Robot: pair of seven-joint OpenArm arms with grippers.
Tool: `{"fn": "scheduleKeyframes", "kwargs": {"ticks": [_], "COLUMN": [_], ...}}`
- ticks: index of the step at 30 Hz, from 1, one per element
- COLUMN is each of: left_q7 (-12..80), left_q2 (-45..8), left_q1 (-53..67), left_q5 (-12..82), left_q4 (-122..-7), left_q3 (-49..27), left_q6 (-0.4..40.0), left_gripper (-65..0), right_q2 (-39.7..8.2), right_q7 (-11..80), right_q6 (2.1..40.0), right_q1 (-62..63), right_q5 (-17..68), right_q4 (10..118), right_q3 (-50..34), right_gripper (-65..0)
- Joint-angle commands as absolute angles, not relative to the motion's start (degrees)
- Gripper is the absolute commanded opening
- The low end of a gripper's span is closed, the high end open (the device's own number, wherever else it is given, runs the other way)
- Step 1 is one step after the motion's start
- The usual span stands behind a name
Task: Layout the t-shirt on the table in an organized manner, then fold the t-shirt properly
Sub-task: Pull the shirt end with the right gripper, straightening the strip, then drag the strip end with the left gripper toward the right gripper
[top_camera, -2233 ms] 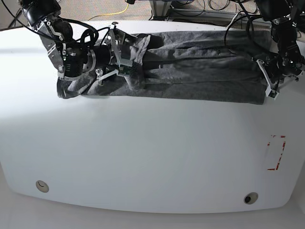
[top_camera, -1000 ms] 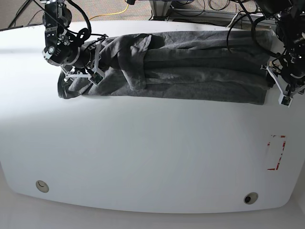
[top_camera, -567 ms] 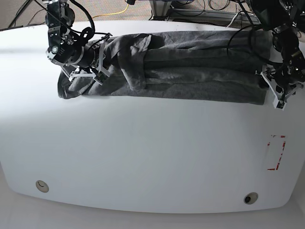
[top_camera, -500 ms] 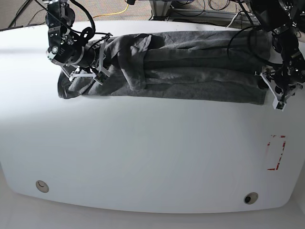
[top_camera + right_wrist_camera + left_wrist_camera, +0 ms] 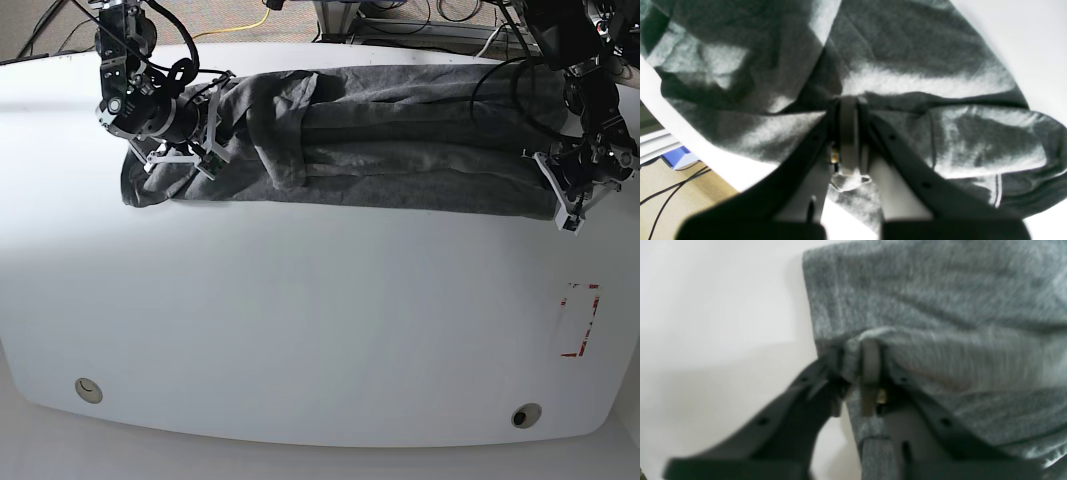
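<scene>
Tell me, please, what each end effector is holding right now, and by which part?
Both pinch the t-shirt: the left end effector at a bottom corner edge, the right end effector on a bunched fold at the opposite end.

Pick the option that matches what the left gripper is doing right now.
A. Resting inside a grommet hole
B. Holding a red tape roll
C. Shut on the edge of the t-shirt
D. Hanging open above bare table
C: in the left wrist view the left gripper pinches a fold of the t-shirt at its edge.

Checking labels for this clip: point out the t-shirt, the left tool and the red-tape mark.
t-shirt (image 5: 420, 150), base view, middle of the cloth.
left tool (image 5: 853, 373), left wrist view, between its tips.
red-tape mark (image 5: 580, 320), base view, its right strip.
</scene>
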State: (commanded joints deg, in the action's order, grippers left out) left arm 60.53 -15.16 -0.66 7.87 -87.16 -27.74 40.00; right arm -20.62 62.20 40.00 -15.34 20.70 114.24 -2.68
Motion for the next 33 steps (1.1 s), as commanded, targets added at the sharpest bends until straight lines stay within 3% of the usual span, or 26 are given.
{"fn": "scheduleKeyframes", "kwargs": {"ticks": [7,16,21,33], "left_q7": [60.5,61.1,65.5,67.5], "left_q2": [-15.3,-15.3,-15.4,-15.5], "left_q1": [0.1,7.0,9.9,14.4], "left_q5": [7.9,7.4,7.6,7.6], "left_q4": [-89.5,-101.8,-105.3,-105.6], "left_q3": [-28.0,-28.1,-29.6,-33.0], "left_q6": [40.0,40.0,40.0,40.0], "left_gripper": [-61.2,-61.4,-61.1,-60.8], "right_q2": [-20.6,-20.6,-20.6,-20.5], "right_q7": [62.2,62.2,62.2,62.3], "right_q6": [40.0,40.0,40.0,40.0], "right_q1": [-14.5,-13.3,-13.0,-12.3], "right_q5": [20.7,20.7,20.7,20.7], "right_q4": [114.2,114.2,114.2,114.2], "right_q3": [-2.7,-2.7,-2.7,-2.7], "right_gripper": [-63.1,-63.1,-63.1,-63.1]}}
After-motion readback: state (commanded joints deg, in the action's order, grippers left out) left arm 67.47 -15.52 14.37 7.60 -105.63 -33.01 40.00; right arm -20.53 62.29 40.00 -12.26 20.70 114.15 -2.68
